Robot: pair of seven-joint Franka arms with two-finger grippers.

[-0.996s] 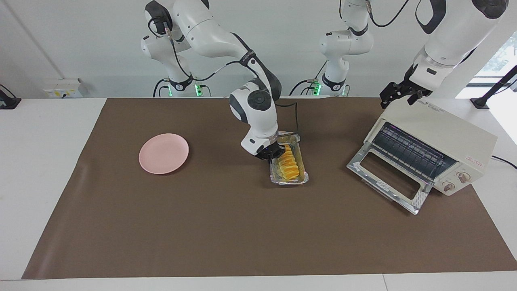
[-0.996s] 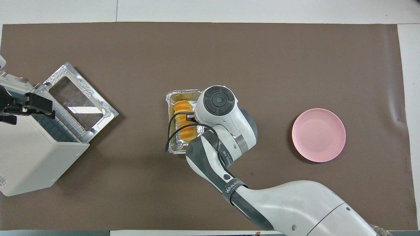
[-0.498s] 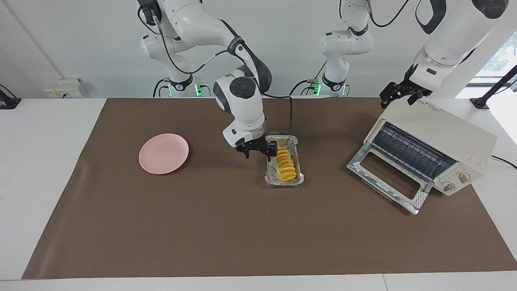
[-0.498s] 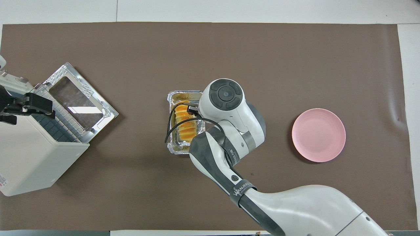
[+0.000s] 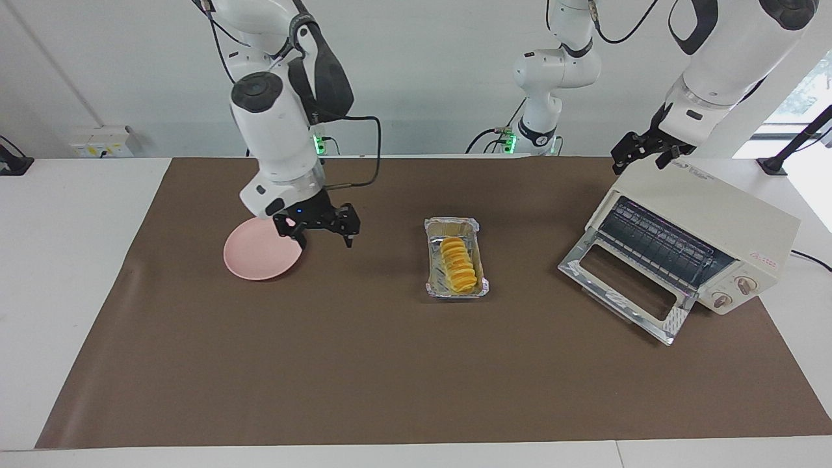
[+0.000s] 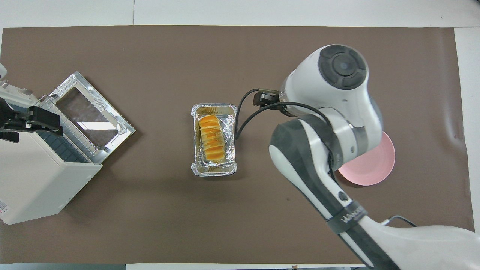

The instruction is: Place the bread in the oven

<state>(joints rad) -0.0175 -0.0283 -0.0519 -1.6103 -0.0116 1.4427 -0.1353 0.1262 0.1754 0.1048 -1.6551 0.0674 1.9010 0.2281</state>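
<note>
While in tray (image 5: 482, 286), bread (image 5: 457, 264) lengthwise toward robots

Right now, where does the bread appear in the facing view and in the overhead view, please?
Facing view: the bread lies in the foil tray, slightly below the picture's middle, between the pink plate and the oven.
Overhead view: the bread lies in the same tray at the picture's middle.
Shared landmark: the oven's open glass door points toward the tray.

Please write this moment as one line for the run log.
bread: in foil tray, not held | oven: door down | right gripper: open, empty, raised beside plate | left gripper: open, over oven, waiting
</note>
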